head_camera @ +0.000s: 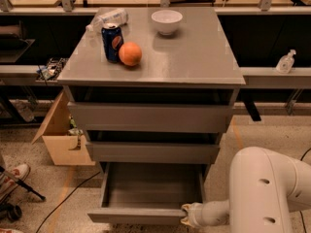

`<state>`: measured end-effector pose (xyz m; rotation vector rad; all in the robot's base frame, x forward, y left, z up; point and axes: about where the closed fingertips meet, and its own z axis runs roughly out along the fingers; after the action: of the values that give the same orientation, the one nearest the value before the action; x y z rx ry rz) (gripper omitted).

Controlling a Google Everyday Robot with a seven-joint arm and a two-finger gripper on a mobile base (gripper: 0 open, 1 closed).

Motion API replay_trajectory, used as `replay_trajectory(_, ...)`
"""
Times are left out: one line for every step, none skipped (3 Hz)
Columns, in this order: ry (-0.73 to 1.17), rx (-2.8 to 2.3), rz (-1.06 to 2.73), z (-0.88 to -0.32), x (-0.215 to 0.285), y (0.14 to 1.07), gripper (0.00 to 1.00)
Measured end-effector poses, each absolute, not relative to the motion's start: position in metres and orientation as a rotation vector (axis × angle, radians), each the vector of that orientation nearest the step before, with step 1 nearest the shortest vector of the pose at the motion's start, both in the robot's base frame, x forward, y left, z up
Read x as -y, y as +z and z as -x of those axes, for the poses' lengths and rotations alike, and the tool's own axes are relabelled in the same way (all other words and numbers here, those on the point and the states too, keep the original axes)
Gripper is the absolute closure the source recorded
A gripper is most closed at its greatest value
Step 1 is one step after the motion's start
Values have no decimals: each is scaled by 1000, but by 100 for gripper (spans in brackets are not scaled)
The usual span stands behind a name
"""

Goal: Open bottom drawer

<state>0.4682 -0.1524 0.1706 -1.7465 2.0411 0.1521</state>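
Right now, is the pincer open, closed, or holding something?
Pincer: at the right end of the pulled-out bottom drawer's front; whether it is open, closed or gripping cannot be told.
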Motion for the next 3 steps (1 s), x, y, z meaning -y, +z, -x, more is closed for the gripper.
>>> replay_trajectory(149, -2048, 1741, -464, 154, 171, 100)
replay_trajectory(155, -2061, 1731, -455, 158, 171, 84)
replay_trajectory(155, -2061, 1731, -455, 158, 171, 60)
